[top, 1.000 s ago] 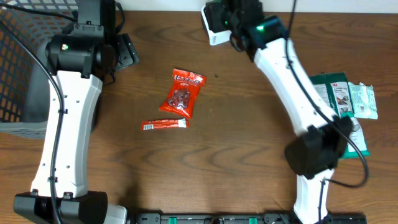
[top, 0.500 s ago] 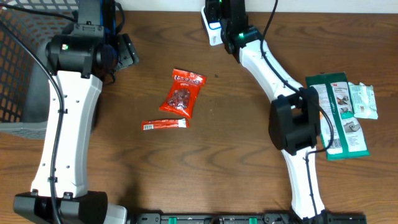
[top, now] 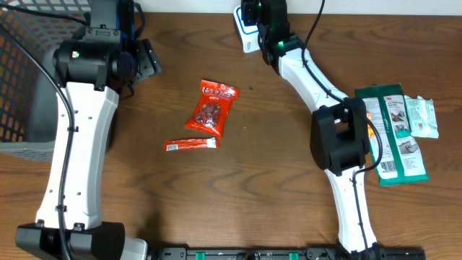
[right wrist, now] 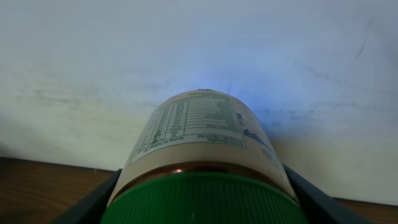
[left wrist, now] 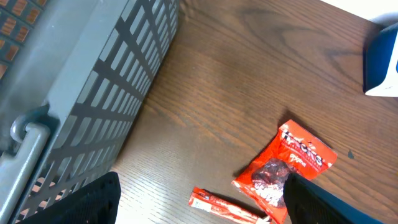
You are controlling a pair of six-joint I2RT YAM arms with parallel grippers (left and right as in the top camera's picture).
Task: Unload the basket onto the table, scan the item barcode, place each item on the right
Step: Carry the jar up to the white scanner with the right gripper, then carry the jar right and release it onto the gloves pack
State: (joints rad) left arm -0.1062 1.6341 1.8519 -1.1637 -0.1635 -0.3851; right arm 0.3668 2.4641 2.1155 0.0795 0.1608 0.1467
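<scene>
The right fingers [right wrist: 87,205] pinch a round bottle with a green cap and white label [right wrist: 199,134]. It is at the far side of the brown wooden tabletop [top: 274,166], just by a white scanner box [top: 247,32]. The left fingers [left wrist: 87,202] are spread wide, holding nothing, between a grey plastic basket [left wrist: 93,81] and a red snack bag [left wrist: 283,174].

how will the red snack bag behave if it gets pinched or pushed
The red snack bag looks like glossy film, so it will probably crumple and sag rather than stay stiff. It lies flat on the wooden table, so a push would likely slide it, not roll it. Its flat shape suggests it is light.
</scene>
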